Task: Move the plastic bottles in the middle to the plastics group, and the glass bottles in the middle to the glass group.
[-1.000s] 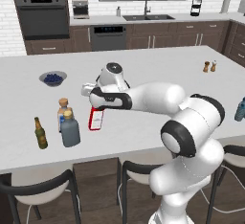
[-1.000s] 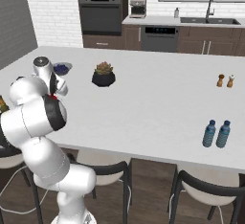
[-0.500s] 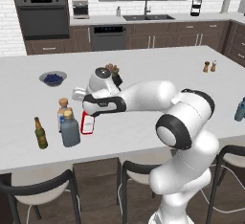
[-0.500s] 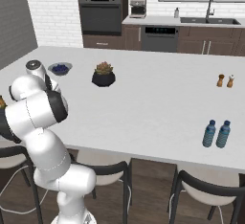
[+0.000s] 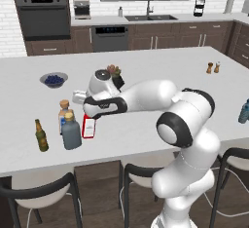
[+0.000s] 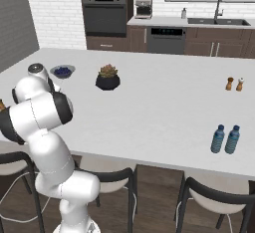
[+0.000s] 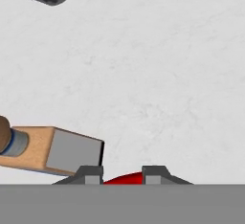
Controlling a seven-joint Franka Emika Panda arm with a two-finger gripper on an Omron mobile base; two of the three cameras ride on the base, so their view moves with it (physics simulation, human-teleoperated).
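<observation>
Tool: I see my tool [image 5: 87, 116] clenched on the red bottle [image 5: 89, 126], its tips [image 7: 91, 175] either side of the red top in the hand view.
Red bottle: upright, its base at or just above the tabletop [image 5: 146, 71]; I cannot tell which. It sits just beside the grey bottle [image 5: 71, 132], at its 3 o'clock in the left base view.
Glass group: grey bottle, clear bottle [image 5: 63, 115] right behind it at 12 o'clock, beer bottle [image 5: 41, 136] near at 9 o'clock. All three stand close to the near edge.
Clear bottle, hand view: lies across the lower left [image 7: 52, 150], close to my left tip; I cannot tell whether it touches.
Blue bottles: two [image 6: 218, 139] [image 6: 232, 139] stand together near the near edge, well apart from the glass.
Bowl: blueberry bowl [image 5: 53, 80] at 11 o'clock of the tool, with a bare gap between.
Plant: pot [image 6: 107, 81] sits just behind my arm.
Shakers: pair [image 5: 213, 67] far off at 2 o'clock.
Open room: wide bare tabletop between plant and shakers.
</observation>
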